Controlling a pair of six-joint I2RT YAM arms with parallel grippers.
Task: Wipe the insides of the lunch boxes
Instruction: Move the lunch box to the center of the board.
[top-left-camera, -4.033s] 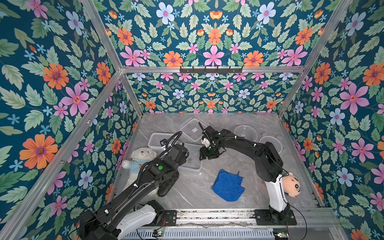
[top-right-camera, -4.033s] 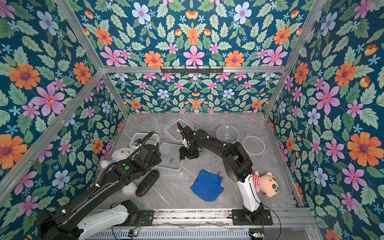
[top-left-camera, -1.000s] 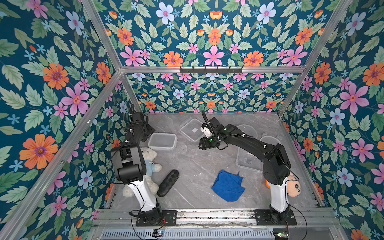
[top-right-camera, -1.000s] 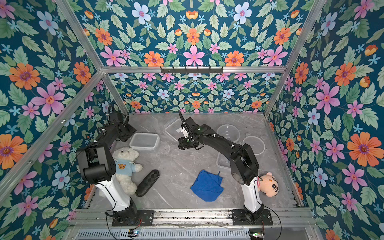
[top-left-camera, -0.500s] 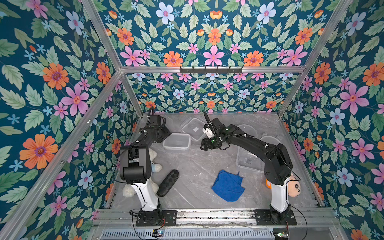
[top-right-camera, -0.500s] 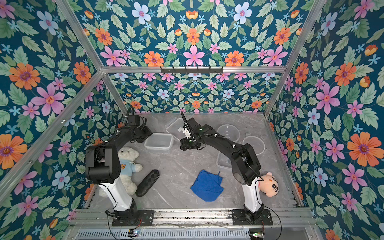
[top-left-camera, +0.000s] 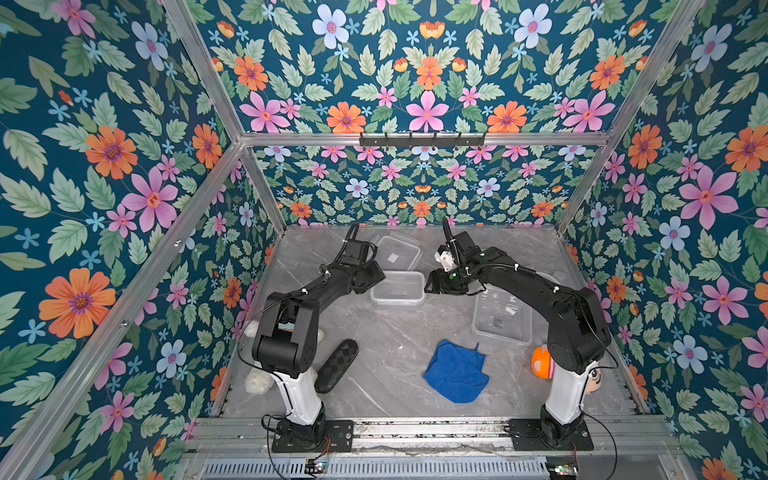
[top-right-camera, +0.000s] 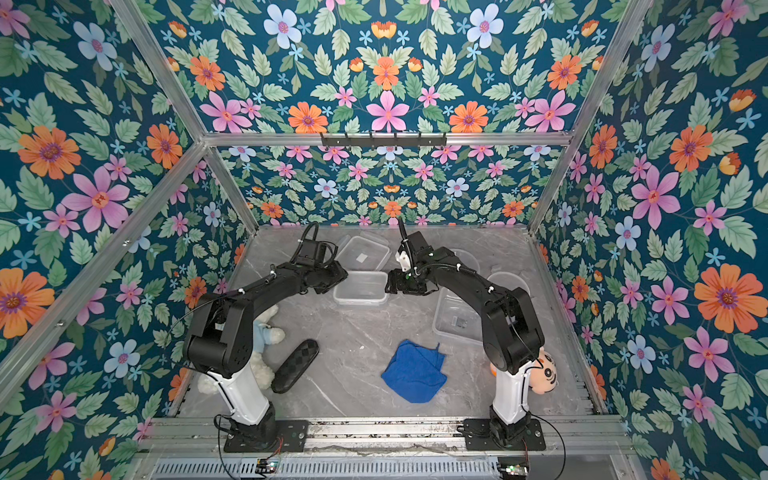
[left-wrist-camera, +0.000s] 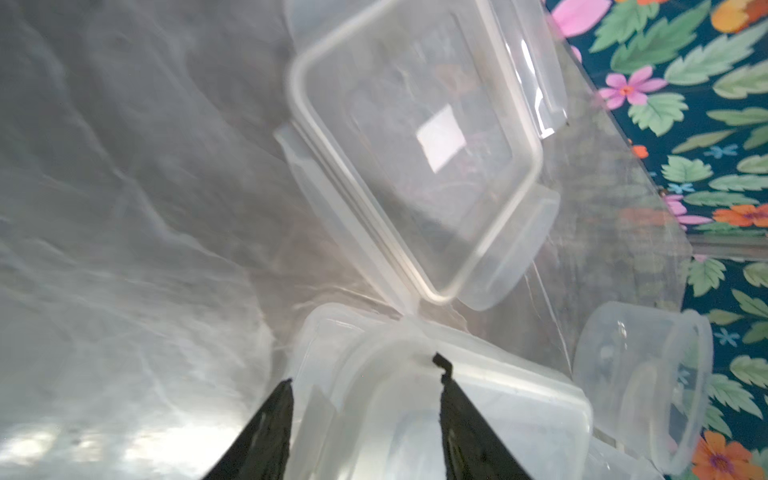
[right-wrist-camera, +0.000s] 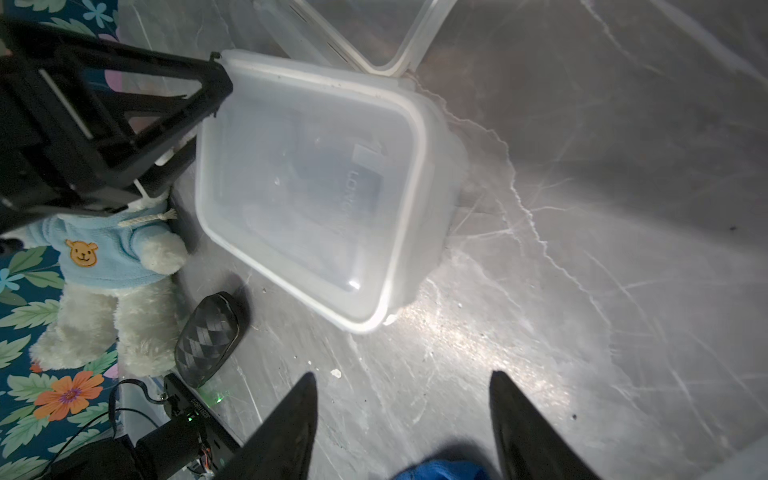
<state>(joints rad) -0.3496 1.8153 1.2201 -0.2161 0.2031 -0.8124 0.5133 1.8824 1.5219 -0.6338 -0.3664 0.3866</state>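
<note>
1. Left wrist view: the left tool (left-wrist-camera: 361, 370) straddles, part open, a corner of the small rectangular lunch box (left-wrist-camera: 374, 428), which sits upright on the bench (left-wrist-camera: 124, 208).
2. That box looks light, thin-walled and slick. It would likely skate or flex, so the stiffer rim at a corner suits a steadying hold.
3. Just past this tool's tips lie clear lids (left-wrist-camera: 415, 145), touching the box; the round lunch box (left-wrist-camera: 644, 382) stands near them.
4. Opposite, the right tool (right-wrist-camera: 403, 374) is spread and empty. The blue cloth (top-left-camera: 456, 372) lies back toward its base, and the large square lunch box (top-left-camera: 503, 318) sits partly beneath its forearm.
5. Teddy bear (right-wrist-camera: 112, 257) and dark case (right-wrist-camera: 210, 332), behind the left tool, obstruct nothing.
</note>
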